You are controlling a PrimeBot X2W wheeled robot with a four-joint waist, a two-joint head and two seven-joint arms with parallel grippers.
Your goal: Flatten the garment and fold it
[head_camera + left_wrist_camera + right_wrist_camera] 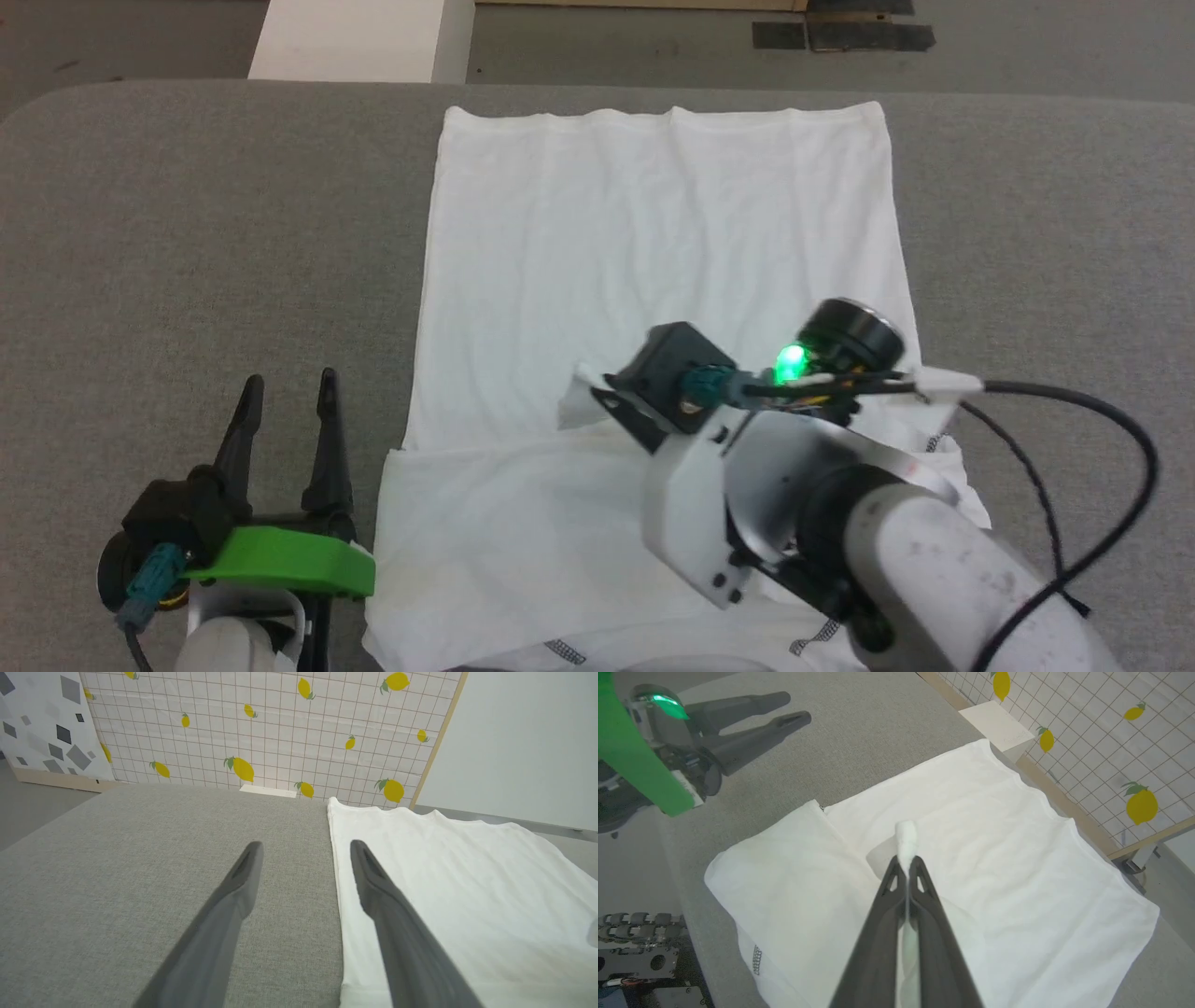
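Holding: my right gripper has its two fingers pressed together on a thin pinch of the garment; a small white tuft pokes out past the fingertips.
Pinched part: possibly a sleeve or a side edge; the wrist view is too close for me to tell which.
Right gripper place: over the middle of the garment, with the pinch raised off the flat layer beneath.
Left gripper: my fingers are spread wide with nothing between them, over the grey surface near the garment's left edge.
Garment: spread on the grey padded surface; the far half lies flat with light creases, the near half lies as a second layer whose edge runs across.
Stitching: a dark zigzag shows at the near edge.
White box: beyond the surface's far edge, apart from the garment.
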